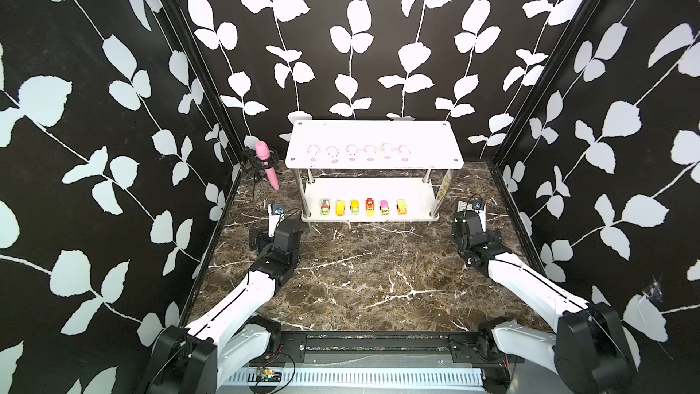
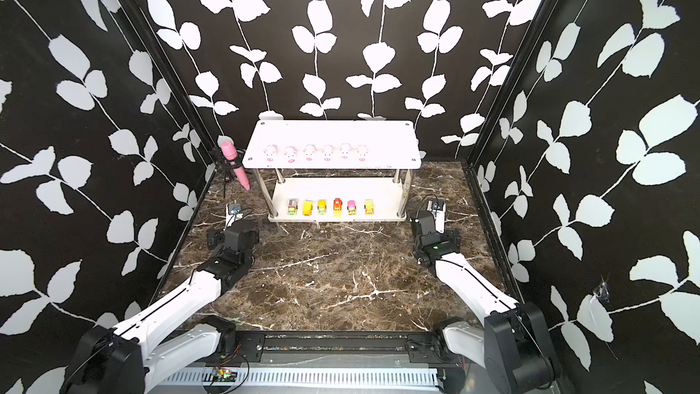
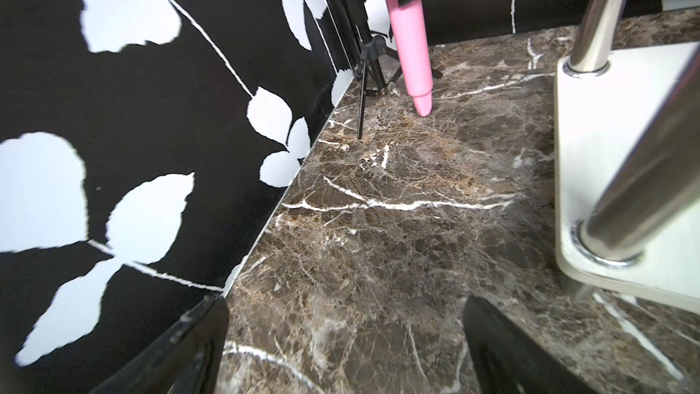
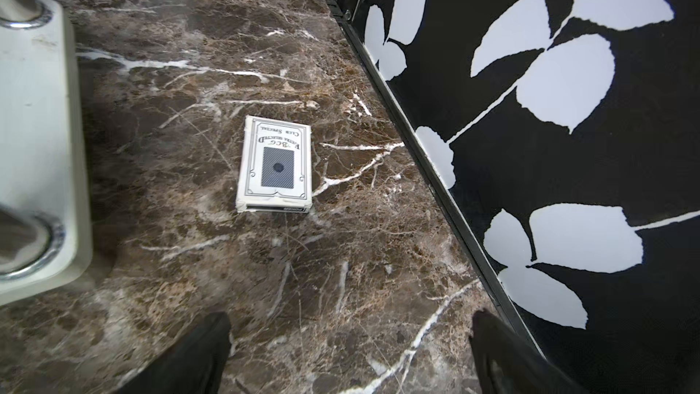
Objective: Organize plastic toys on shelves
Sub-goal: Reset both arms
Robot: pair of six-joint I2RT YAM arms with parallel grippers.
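The rack [image 1: 373, 134] stands at the back-middle of the tabletop [image 1: 360, 271], a glossy brown marble-patterned surface veined in white. It has 2 flat white boards with rounded corners, joined by 4 shiny cylindrical metal posts [image 3: 602, 13].

Both top views show 6 pale-pink pigs [image 1: 352, 153] in 1 straight row on the upper board, toward its front edge, snouts forward. On the lower board, 6 small boxy vehicles [image 1: 370, 207] in yellow, green, orange and pink line up along the front edge, side by side and apart from one another. Neither wrist view shows any toy.

The left wrist view adds the lower board's thick, matte end with 2 post bases set in chrome rings. It also shows a smooth pink microphone [image 3: 411, 39], tapered to a rounded tip and tilted in a black clamp on a thin tripod [image 3: 373, 66] at the tabletop's back-left corner. The left claw [image 3: 344, 305] hangs there with its black fingers spread wide and only marble between them.

The right wrist view alone shows a flat white card box [image 4: 275, 168] with a blue panel and printed border. It lies on the marble between the rack's right end and the tabletop's right edge. The right claw [image 4: 352, 316] is spread just as wide, gripping nothing, short of the box.

The walls [image 1: 94, 108] are black with white leaf prints.
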